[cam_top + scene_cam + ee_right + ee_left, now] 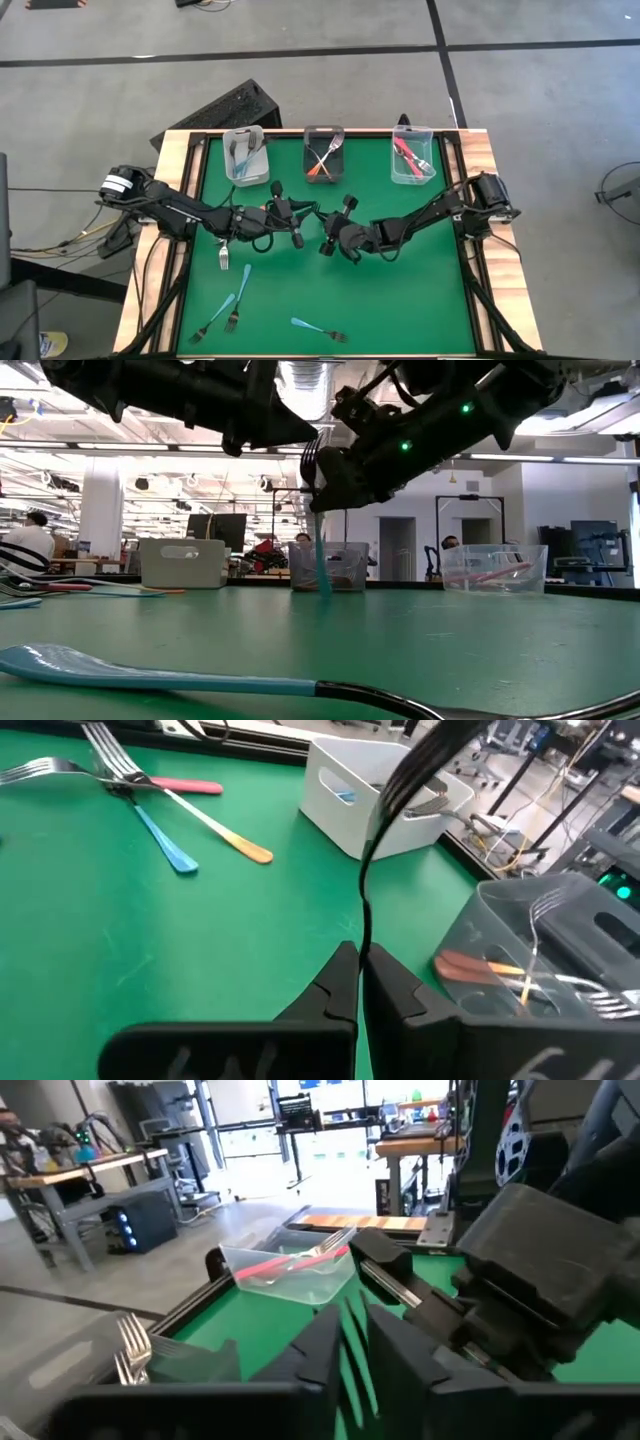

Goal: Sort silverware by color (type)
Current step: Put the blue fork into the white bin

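My right gripper [328, 243] [360, 955] hangs over the middle of the green table [400, 290], shut on a light-blue-handled fork [322, 555]. The fork stands upright, its tines [425, 765] above the fingers. My left gripper [299, 238] [345, 1320] is just to its left, shut, with the fork's tines seen between its fingers. Three blue-handled forks [240, 292] [214, 320] [320, 328] lie flat near the front edge. A pink [185, 786], an orange [230, 835] and a blue fork [165, 840] lie together on the left side of the table. My right gripper pinches the fork's thin metal neck [366, 920] between its two fingers, below the tines. The fingers come from the table's right, slanting slightly down, and lie across the fork. The fork is upright and lifted clear; its blue handle [324, 565] hangs below the fingers.
Three bins stand along the far edge: a white one [245, 158] with blue forks, a dark one [323, 155] with orange forks and a clear one [412, 157] with pink-red forks. People and workbenches show beyond the table.
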Available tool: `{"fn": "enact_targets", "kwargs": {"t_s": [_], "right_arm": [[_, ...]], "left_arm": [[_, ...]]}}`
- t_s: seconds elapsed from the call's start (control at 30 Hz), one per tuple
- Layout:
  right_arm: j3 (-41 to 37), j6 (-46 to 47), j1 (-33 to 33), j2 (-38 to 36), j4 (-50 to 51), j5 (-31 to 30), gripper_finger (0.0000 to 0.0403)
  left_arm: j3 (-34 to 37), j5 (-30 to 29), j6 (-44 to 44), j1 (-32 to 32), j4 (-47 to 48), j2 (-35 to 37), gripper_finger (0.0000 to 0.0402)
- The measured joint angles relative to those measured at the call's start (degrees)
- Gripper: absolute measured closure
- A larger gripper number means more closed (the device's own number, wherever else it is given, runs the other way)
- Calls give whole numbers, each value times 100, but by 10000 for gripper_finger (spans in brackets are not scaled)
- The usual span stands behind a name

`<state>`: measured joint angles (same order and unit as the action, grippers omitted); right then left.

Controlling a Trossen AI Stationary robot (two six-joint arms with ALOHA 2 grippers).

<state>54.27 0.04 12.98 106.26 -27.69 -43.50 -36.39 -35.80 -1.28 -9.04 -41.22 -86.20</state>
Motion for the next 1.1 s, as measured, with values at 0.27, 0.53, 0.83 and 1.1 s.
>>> {"fn": "enact_targets", "kwargs": {"t_s": [0.27,0.53,0.83,1.1], "right_arm": [[28,213,38,-329,428,-326,383],[41,-210,175,-737,738,-168,383],[41,-350,351,-1179,1201,104,383],[43,-379,499,-1376,1389,133,383]], "left_arm": [[0,-100,-99,-40,-71,51,369],[12,-14,-97,-142,157,403,254],[14,820,35,-173,321,744,156],[17,534,-289,-454,378,833,152]]}}
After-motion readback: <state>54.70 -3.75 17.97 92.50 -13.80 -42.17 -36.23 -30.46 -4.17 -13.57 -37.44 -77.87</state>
